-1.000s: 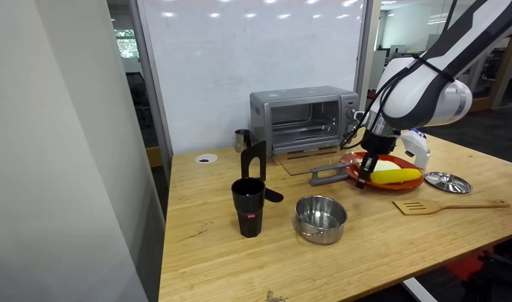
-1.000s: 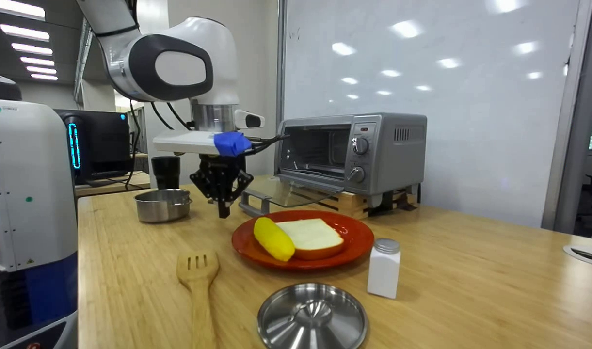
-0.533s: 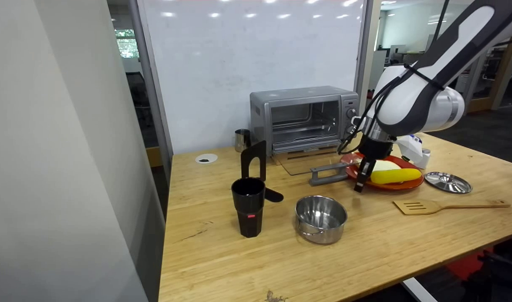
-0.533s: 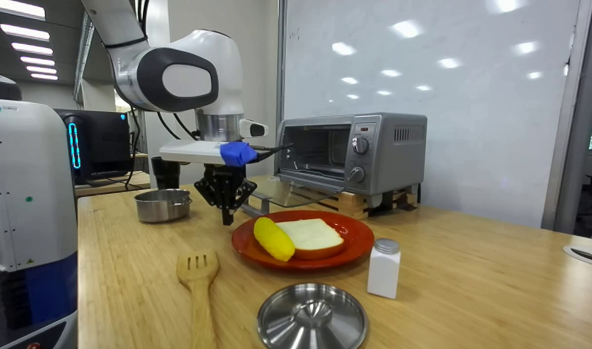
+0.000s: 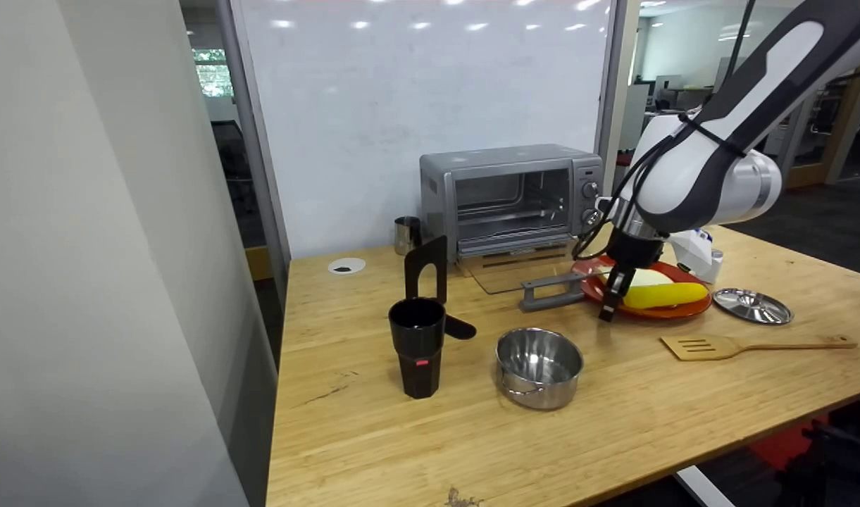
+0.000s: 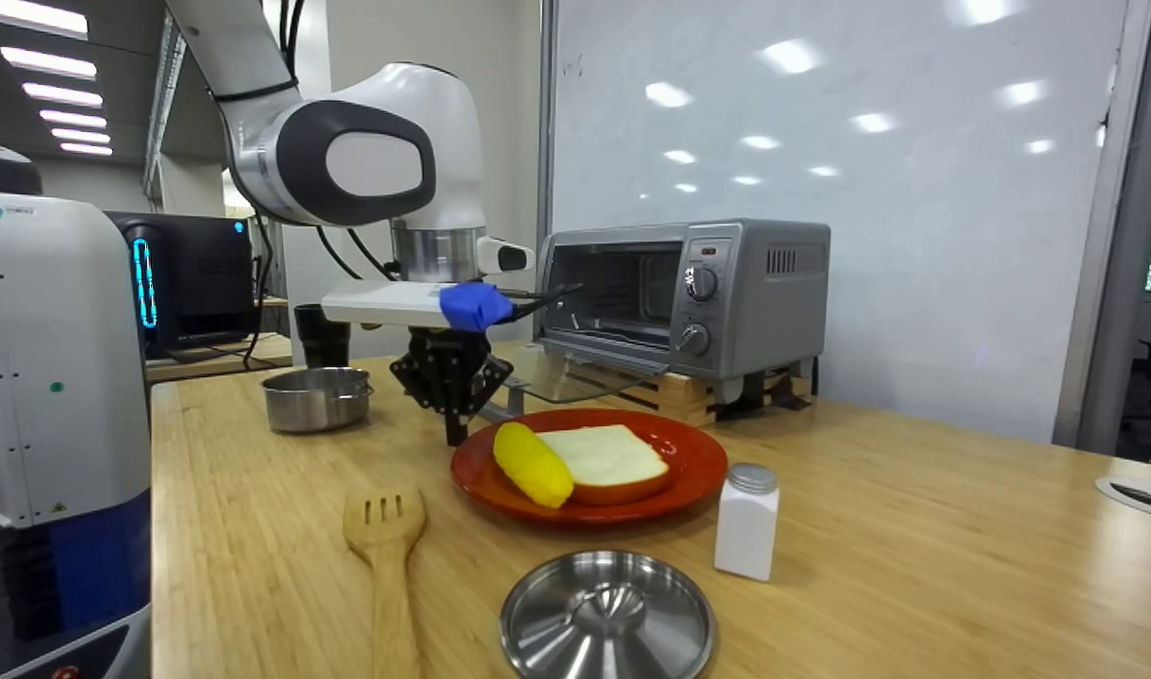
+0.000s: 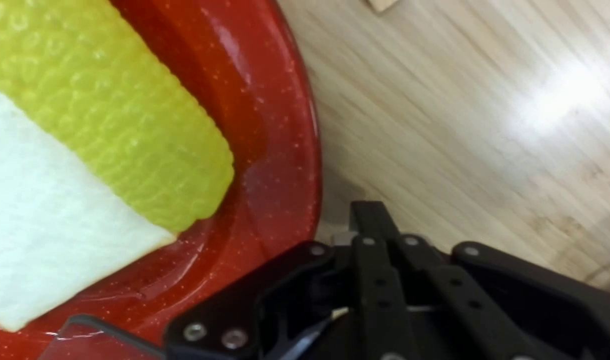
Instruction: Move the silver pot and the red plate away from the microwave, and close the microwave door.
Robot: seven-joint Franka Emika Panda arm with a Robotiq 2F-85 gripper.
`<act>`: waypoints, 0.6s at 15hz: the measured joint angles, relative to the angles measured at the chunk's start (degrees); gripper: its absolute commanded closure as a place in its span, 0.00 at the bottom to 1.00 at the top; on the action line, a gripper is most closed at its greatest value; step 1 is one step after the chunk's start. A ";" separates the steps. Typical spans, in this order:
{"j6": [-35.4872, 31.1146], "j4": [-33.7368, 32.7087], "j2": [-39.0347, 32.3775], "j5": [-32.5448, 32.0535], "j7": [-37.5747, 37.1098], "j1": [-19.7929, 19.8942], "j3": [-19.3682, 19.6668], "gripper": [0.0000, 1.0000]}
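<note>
Since the earlier frames, the end effector [image 6: 454,436] has been lowered and brought closer to the rim of the red plate [image 6: 705,462]; its fingers [image 7: 373,220] are drawn together, and nothing is held. At the back of the counter [image 6: 914,547], the grey microwave [image 6: 709,313] is set lengthwise, its open front turned outward. Its glass door [image 6: 566,379] is folded down, the grey handle [image 5: 551,303] running roughly parallel to that front. The plate, glossy and pale-flecked, is laid flat, face up, partly overlapped by the door in the wrist view. Well apart from the microwave, the shiny, low-walled silver pot [image 5: 546,389] is stood mouth upward on the counter. On the plate, a bumpy yellow corn cob [image 6: 533,462] is laid beside white bread [image 6: 608,457].
</note>
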State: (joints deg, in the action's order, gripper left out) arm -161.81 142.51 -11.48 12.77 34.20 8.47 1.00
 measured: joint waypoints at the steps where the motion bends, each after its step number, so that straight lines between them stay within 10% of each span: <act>1: -0.36 0.15 0.01 -0.08 -0.15 0.31 0.03 1.00; 9: -4.69 3.62 1.23 1.45 -0.21 4.17 0.21 1.00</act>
State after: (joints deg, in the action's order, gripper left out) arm -166.50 146.13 -10.25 14.22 33.99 12.64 1.20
